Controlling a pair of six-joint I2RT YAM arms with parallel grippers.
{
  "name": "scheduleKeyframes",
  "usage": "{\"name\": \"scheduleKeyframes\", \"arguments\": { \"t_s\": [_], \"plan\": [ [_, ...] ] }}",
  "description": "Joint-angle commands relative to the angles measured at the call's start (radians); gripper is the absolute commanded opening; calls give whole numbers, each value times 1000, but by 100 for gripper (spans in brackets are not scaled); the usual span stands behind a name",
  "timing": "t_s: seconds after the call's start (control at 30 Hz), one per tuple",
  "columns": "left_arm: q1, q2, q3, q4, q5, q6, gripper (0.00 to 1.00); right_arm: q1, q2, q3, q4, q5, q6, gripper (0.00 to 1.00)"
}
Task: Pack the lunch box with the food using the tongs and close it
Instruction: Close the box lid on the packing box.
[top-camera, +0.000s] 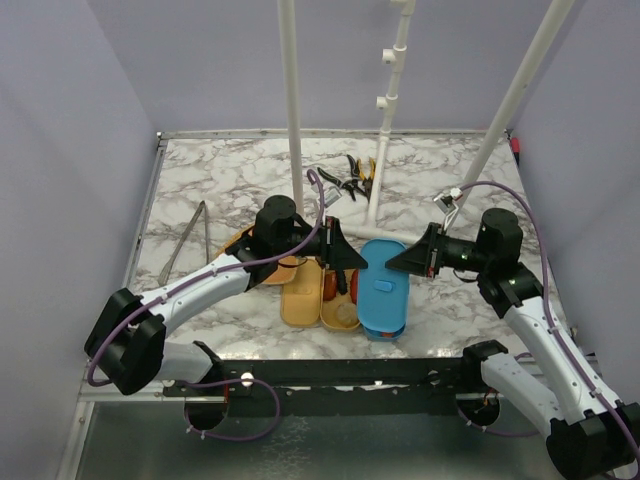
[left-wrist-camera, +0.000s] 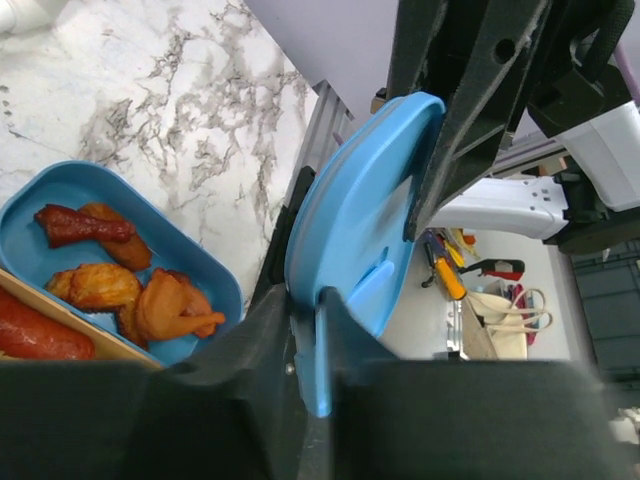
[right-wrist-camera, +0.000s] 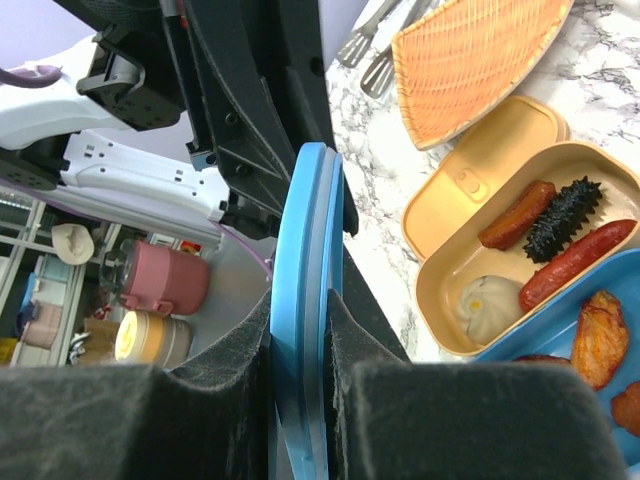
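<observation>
A blue lid (top-camera: 384, 288) of the lunch box hangs tilted over the box, held from both sides. My left gripper (left-wrist-camera: 318, 300) is shut on its left edge and my right gripper (right-wrist-camera: 305, 300) on its right edge; from above they are the left gripper (top-camera: 352, 262) and the right gripper (top-camera: 396, 263). The tan compartment (right-wrist-camera: 440, 290) holds a brown sausage (right-wrist-camera: 515, 215), a dark spiky piece (right-wrist-camera: 562, 220), a red sausage (right-wrist-camera: 578, 262) and a beige ball (right-wrist-camera: 480, 303). The blue tray (left-wrist-camera: 215, 270) holds orange pieces (left-wrist-camera: 150, 300). The tongs (top-camera: 185, 240) lie at the far left.
An orange woven plate (right-wrist-camera: 470, 60) lies beside the box, partly under my left arm. Black-and-yellow pliers (top-camera: 350, 180) rest near white poles (top-camera: 292, 110) at the back. A tan flat lid (right-wrist-camera: 480, 170) sits against the tan compartment.
</observation>
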Motion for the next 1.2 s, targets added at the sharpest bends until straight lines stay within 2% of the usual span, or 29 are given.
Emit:
{"name": "scheduleKeyframes", "arguments": {
  "t_s": [0.0,0.03,0.13,0.17,0.3,0.4,0.57,0.73,0.93,1.03,1.17],
  "plan": [
    [-11,8,-9,85,-2,-37,4,2,-3,-12,4,22,-27,4],
    [-11,10,-13,88,-12,-40,0,3,-5,-6,-26,52,-48,9],
    [-11,17,-35,92,-43,-47,0,3,-22,13,-143,180,-119,48],
    [-10,22,-47,93,-55,-54,0,3,-31,14,-176,217,-134,56],
    [-11,45,-74,98,-120,-98,0,3,-66,-7,-253,386,-146,71],
    [-10,61,-87,98,-171,-126,0,3,-91,-39,-282,453,-142,73],
    [-11,109,-90,87,-248,-175,0,3,-113,-80,-310,467,-141,71],
    [-10,142,-84,80,-277,-179,0,3,-106,-106,-337,470,-142,59],
    [-16,172,-67,79,-264,-180,0,3,-83,-144,-332,466,-143,39],
    [-19,190,-60,77,-252,-180,0,2,-63,-160,-302,443,-141,35],
    [-31,216,-44,77,-232,-174,0,3,-49,-166,-286,455,-152,35]
  ]
}}
